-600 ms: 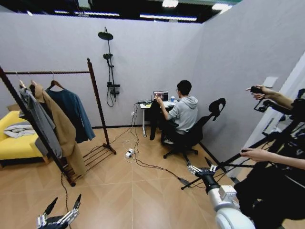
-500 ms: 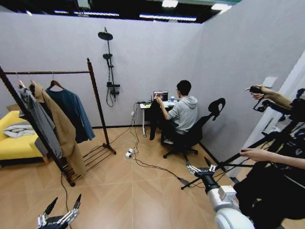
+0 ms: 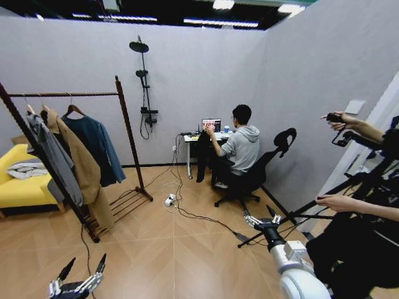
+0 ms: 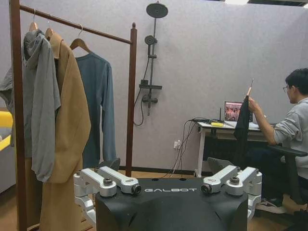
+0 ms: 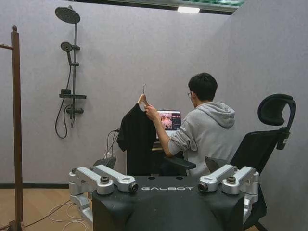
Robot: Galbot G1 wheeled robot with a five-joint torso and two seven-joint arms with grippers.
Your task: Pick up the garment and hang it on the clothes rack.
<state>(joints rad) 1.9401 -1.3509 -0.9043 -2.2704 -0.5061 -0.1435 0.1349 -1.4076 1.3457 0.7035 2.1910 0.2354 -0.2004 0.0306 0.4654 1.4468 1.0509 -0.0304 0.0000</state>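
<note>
Black garment (image 5: 137, 139) held up on its hanger by a seated person's hand (image 5: 152, 112) at frame centre, clothes rack (image 3: 128, 134) at left, left gripper (image 3: 80, 280) and right gripper (image 3: 262, 220) both spread open, empty; snagging floor cables (image 3: 187, 215) is judged the risk.

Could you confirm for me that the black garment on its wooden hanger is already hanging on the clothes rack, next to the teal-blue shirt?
Not quite: the garment is not on the clothes rack. The seated person's hand holds it up by its hanger beside the desk, as the right wrist view shows. The teal-blue shirt does hang on the rack, beside the tan coat.
</note>
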